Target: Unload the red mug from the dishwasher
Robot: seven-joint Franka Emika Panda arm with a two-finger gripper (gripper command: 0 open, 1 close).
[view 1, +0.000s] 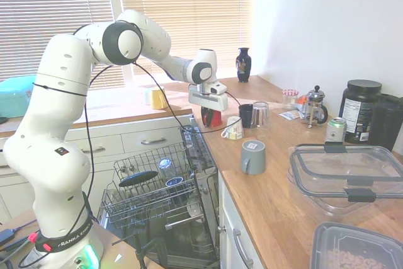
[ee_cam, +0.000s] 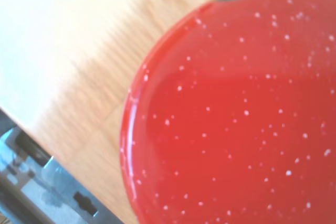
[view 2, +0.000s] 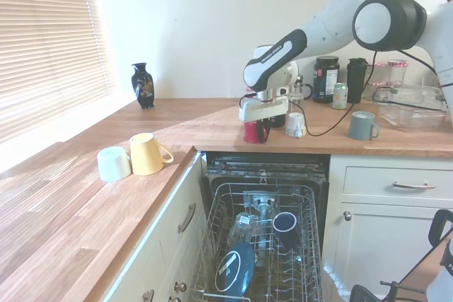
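Observation:
The red mug (view 1: 215, 117) (view 2: 253, 132) stands on the wooden counter (view 2: 205, 122), just behind the dishwasher's top edge. My gripper (view 1: 208, 115) (view 2: 259, 126) comes down on it from above, shut on its wall. In the wrist view the red mug (ee_cam: 236, 114) fills most of the picture, speckled with white dots. The dishwasher (view 1: 189, 218) (view 2: 265, 175) is open below, and its grey wire rack (view 1: 135, 201) (view 2: 297, 274) is pulled out with blue cups and a dark dish in it.
Close by the red mug are a white cup, a black cup (view 1: 246, 115) and a glass (view 1: 260, 113). A grey mug (view 1: 253, 156) (view 2: 362, 125) stands further along. A yellow mug (view 2: 147, 153) and a vase (view 2: 142, 85) stand by the window.

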